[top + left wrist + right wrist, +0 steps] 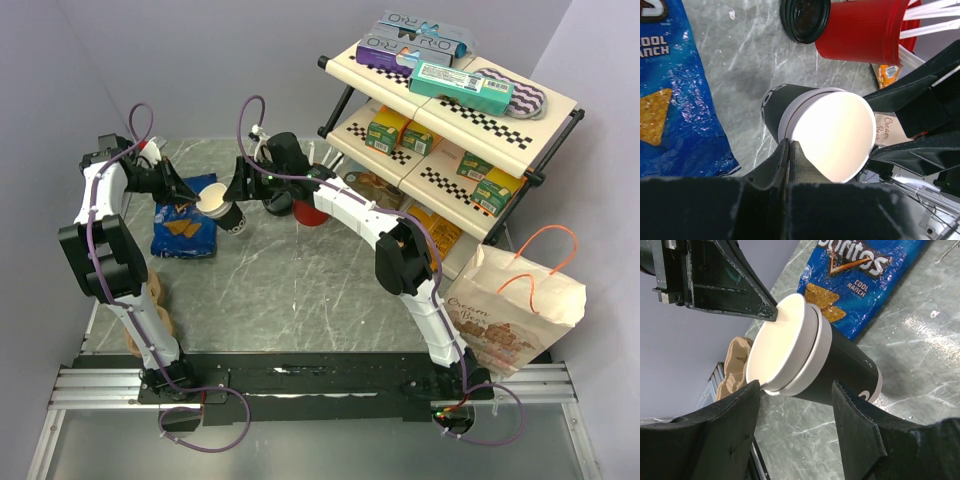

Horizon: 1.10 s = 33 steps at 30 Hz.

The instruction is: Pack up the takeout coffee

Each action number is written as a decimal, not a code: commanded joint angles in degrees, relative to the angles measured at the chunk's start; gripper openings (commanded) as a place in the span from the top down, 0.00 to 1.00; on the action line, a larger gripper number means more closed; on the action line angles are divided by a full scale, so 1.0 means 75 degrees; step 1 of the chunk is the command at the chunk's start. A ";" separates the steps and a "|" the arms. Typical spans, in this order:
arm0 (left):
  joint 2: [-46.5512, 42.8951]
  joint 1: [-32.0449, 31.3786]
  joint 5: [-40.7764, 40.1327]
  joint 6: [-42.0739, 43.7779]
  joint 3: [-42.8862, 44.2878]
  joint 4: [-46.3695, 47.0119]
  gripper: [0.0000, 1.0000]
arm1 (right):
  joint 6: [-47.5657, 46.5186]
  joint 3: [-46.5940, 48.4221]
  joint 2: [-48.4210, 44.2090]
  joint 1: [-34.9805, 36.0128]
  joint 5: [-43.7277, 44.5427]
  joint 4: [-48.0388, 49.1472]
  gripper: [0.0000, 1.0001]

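The takeout coffee cup [825,135] is lidless, cream-white inside with a black sleeve. It hangs tilted above the table [300,290]. My left gripper [789,148] is shut on its rim, one finger inside and one outside. In the top view the left gripper [205,196] sits at the cup [224,208], left of centre. My right gripper [800,397] stands open just beside the cup [830,360], its fingers [855,412] either side without gripping it. The round black lid [805,20] lies on the table beside a red cup [860,30].
A blue Doritos bag [185,228] lies under the left arm. The red cup with white straws [312,212] stands behind the right wrist. A three-tier shelf [450,110] of boxes fills the back right. A paper bag with orange handles [520,305] stands at right. Tan cloth-like things [150,300] lie at left.
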 commanded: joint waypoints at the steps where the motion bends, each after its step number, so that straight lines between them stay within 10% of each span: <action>1: -0.0417 0.0026 0.0649 -0.0101 -0.0051 -0.0027 0.99 | -0.0058 0.0094 -0.0216 -0.0027 0.0142 0.0079 0.34; 17: -0.0382 0.0038 0.0204 -0.0195 0.0043 0.0055 0.99 | 0.0270 -0.0292 -0.0439 -0.0156 -0.1334 0.1203 0.18; 33: -0.0417 0.0178 0.0649 -0.0347 -0.0086 0.0161 0.99 | -0.0011 -0.0445 -0.0509 -0.0203 -0.1007 0.0759 0.26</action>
